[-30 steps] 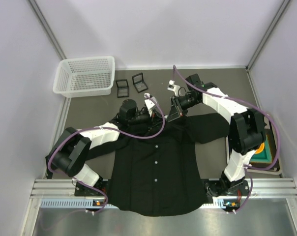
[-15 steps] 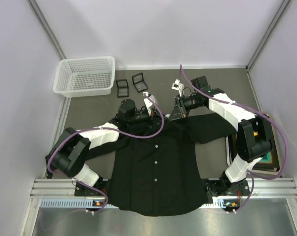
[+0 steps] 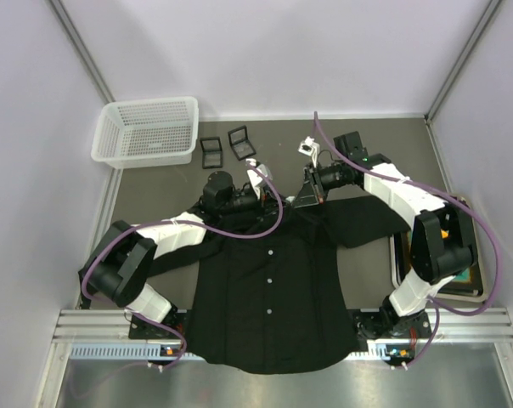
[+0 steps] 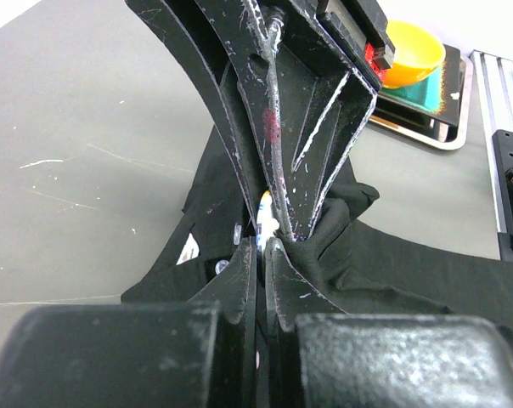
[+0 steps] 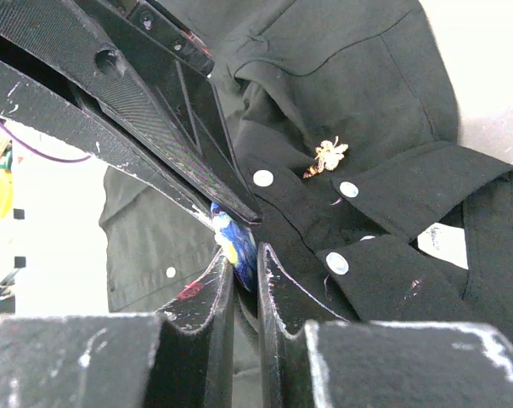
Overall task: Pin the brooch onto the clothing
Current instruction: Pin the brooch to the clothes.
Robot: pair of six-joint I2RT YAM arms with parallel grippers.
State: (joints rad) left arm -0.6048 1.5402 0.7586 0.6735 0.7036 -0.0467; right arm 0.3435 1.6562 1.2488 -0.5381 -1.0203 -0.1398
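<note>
White-and-black arms (image 3: 167,229), purple cables (image 3: 93,262); scuffed black fingers (image 4: 278,127), possibly red-smeared.

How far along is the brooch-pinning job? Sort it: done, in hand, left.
Done: the shirt lies spread flat, and a gold brooch sits on it. In hand: the right pincer grips a small blue-and-yellow piece, the shut left pincer meeting it at the tips. Left: fixing that piece to the shirt, then releasing.

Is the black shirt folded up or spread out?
Spread out: the shirt lies flat, front up, its white buttons in a row.
</note>
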